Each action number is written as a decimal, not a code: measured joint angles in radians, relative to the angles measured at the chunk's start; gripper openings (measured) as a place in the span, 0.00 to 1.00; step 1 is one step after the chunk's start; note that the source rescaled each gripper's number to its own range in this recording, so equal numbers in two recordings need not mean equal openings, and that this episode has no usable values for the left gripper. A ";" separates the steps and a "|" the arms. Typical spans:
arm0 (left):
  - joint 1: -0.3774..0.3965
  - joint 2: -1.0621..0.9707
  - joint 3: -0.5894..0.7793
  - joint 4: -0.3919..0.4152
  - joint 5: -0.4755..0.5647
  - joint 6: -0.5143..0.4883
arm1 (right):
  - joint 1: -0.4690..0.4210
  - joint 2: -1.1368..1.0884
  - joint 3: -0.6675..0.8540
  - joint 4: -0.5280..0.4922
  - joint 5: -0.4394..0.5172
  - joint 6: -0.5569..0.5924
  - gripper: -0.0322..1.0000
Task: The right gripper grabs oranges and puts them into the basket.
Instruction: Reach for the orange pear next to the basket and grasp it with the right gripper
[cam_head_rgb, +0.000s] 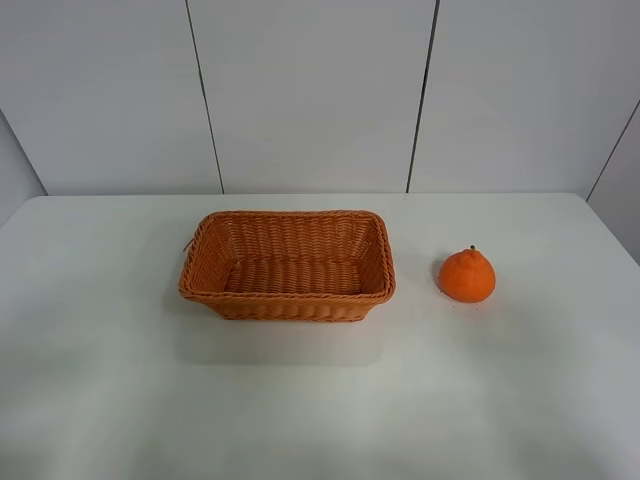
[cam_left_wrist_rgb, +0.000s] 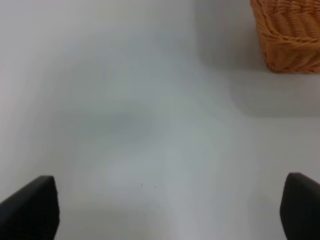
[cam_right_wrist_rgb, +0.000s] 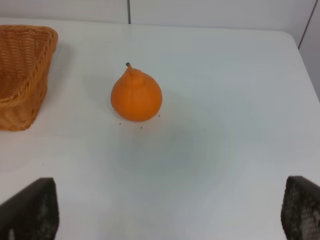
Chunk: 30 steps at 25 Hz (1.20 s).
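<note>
A bright orange (cam_head_rgb: 467, 275) with a knobbly top and dark stem stands upright on the white table, right of the woven wicker basket (cam_head_rgb: 287, 265), which holds nothing. The orange also shows in the right wrist view (cam_right_wrist_rgb: 136, 95), with a basket corner (cam_right_wrist_rgb: 20, 75) beside it. My right gripper (cam_right_wrist_rgb: 170, 210) is open and holds nothing; its two black fingertips (cam_right_wrist_rgb: 31, 210) show at the frame's corners, well short of the orange. My left gripper (cam_left_wrist_rgb: 167, 207) is open over bare table, with a basket corner (cam_left_wrist_rgb: 290, 35) ahead. Neither arm shows in the exterior high view.
The white table (cam_head_rgb: 320, 400) ends at a grey panelled wall (cam_head_rgb: 310, 90) at the back. Its right edge (cam_head_rgb: 610, 230) lies well beyond the orange.
</note>
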<state>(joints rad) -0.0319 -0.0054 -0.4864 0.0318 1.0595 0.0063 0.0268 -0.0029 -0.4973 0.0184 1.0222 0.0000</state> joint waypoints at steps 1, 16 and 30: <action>0.000 0.000 0.000 0.000 0.000 0.000 | 0.000 0.000 0.000 0.000 0.000 0.000 0.98; 0.000 0.000 0.000 0.000 0.000 0.000 | 0.000 0.317 -0.127 -0.001 0.005 0.000 0.98; 0.000 0.000 0.000 0.000 0.000 0.000 | 0.000 1.424 -0.631 0.000 0.007 -0.012 0.98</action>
<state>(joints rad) -0.0319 -0.0054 -0.4864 0.0318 1.0595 0.0063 0.0268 1.4211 -1.1279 0.0183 1.0292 -0.0119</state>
